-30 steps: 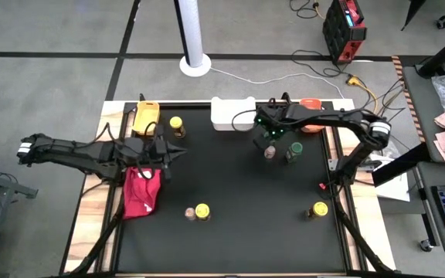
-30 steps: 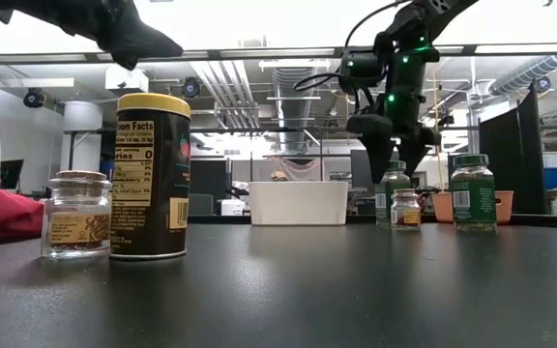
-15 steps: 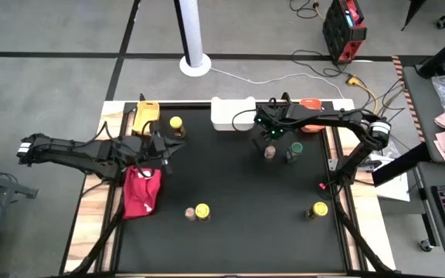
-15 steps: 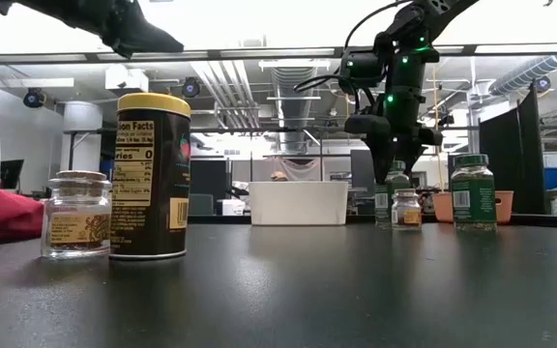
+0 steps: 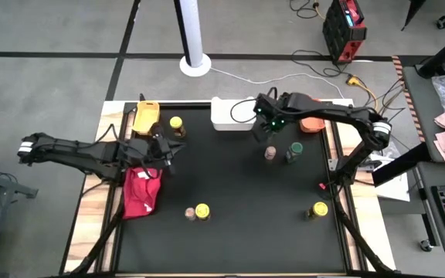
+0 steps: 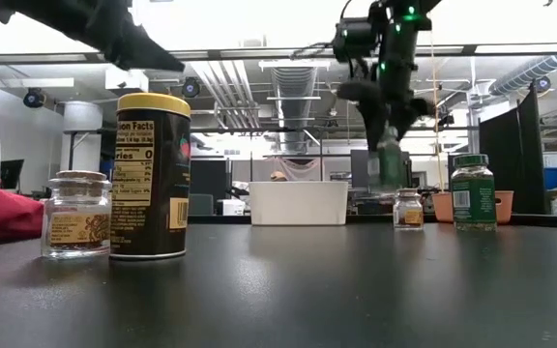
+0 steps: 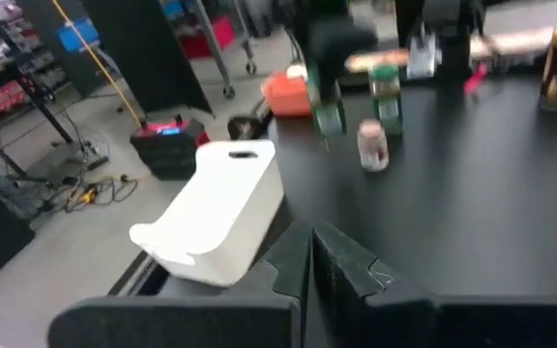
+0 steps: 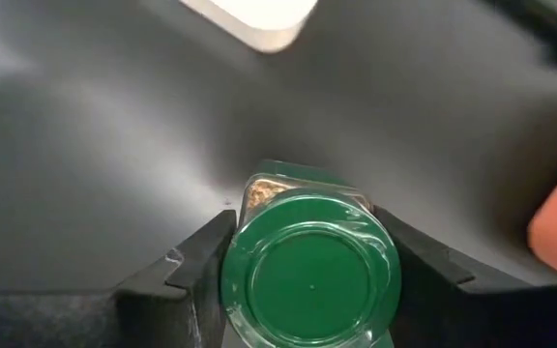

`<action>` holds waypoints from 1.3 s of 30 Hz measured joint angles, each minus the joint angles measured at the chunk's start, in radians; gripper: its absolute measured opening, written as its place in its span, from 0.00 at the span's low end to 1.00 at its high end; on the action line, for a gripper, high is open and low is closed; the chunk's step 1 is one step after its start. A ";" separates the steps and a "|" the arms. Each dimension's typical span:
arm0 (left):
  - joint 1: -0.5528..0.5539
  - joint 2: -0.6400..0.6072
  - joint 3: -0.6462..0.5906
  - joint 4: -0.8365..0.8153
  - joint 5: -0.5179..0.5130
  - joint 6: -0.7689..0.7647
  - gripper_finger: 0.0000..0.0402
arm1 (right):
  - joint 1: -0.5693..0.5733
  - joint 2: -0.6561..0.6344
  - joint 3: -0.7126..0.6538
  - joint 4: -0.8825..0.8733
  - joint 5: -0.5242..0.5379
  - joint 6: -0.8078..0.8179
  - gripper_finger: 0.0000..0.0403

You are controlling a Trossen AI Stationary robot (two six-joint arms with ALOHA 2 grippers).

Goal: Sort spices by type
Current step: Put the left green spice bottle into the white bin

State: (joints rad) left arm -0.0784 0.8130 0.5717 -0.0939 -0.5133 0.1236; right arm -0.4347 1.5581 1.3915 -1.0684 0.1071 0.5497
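Black table (image 5: 230, 232), white tray (image 5: 226, 116) at its far edge. Right gripper (image 8: 307, 266) clenched on a green-lidded spice jar (image 8: 309, 280), lifted clear of the table near that tray. Left gripper (image 7: 311, 266) pinched shut, empty, above the red cloth (image 5: 141, 193).

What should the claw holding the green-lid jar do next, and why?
Probably carry it over to the white tray. The right claw is shut on the green-lid jar and has it lifted clear of the black table, near the white tray. The left claw is shut and waits by the red cloth.
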 joint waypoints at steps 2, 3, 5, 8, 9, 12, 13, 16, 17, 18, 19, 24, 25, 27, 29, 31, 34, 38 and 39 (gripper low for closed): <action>0.000 0.013 -0.004 0.001 0.000 0.017 0.00 | 0.000 0.000 0.051 -0.032 0.001 -0.005 0.48; 0.000 0.021 -0.004 0.008 0.000 0.018 0.00 | 0.000 0.000 0.078 -0.044 0.001 -0.010 0.48; 0.000 0.040 -0.001 0.005 0.000 0.012 0.00 | -0.001 0.000 0.126 -0.048 0.001 -0.009 0.48; 0.000 0.069 0.004 0.007 0.006 -0.053 0.00 | -0.012 0.001 0.195 -0.045 -0.001 0.017 0.48; 0.000 0.078 0.004 0.008 0.006 -0.075 0.00 | -0.016 0.006 0.221 -0.042 0.000 0.027 0.48; 0.000 0.107 0.004 0.008 0.006 -0.097 0.00 | -0.025 0.033 0.303 -0.036 0.002 0.018 0.48; -0.002 0.111 0.004 0.008 0.007 -0.096 0.00 | -0.026 0.049 0.331 -0.037 0.003 0.017 0.48; -0.006 0.118 0.018 0.009 0.007 -0.086 0.00 | -0.024 0.115 0.430 -0.039 0.000 0.016 0.48; -0.009 0.112 0.022 0.014 0.009 -0.076 0.00 | -0.024 0.146 0.468 -0.047 -0.001 0.015 0.48; -0.014 0.104 0.024 0.014 0.010 -0.064 0.00 | -0.024 0.177 0.507 -0.061 -0.002 0.011 0.48; -0.019 0.094 0.024 0.014 0.011 -0.054 0.00 | -0.028 0.211 0.549 -0.083 -0.003 0.011 0.48; -0.048 0.020 0.023 -0.025 0.027 -0.027 0.00 | -0.058 0.370 0.732 -0.190 -0.003 0.031 0.48; -0.052 0.003 0.022 -0.039 0.028 -0.027 0.00 | -0.064 0.396 0.763 -0.206 -0.004 0.032 0.48; -0.054 -0.028 0.020 -0.046 0.028 -0.027 0.00 | -0.080 0.441 0.815 -0.226 -0.005 0.038 0.48; -0.054 -0.059 0.015 -0.047 0.027 -0.022 0.00 | -0.095 0.480 0.855 -0.228 -0.018 0.043 0.48; -0.054 -0.087 0.009 -0.048 0.027 -0.020 0.00 | -0.110 0.517 0.884 -0.231 -0.044 0.050 0.48; -0.054 -0.140 -0.003 -0.063 0.026 -0.019 0.00 | -0.135 0.557 0.907 -0.233 -0.063 0.061 0.48; -0.054 -0.220 -0.022 -0.067 0.025 -0.019 0.00 | -0.168 0.588 0.911 -0.238 -0.063 0.061 0.48; -0.054 -0.239 -0.027 -0.069 0.025 -0.019 0.00 | -0.175 0.595 0.911 -0.237 -0.063 0.060 0.48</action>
State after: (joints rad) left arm -0.1322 0.5739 0.5450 -0.1629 -0.4885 0.1041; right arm -0.6098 2.1536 2.3021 -1.3053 0.0445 0.6098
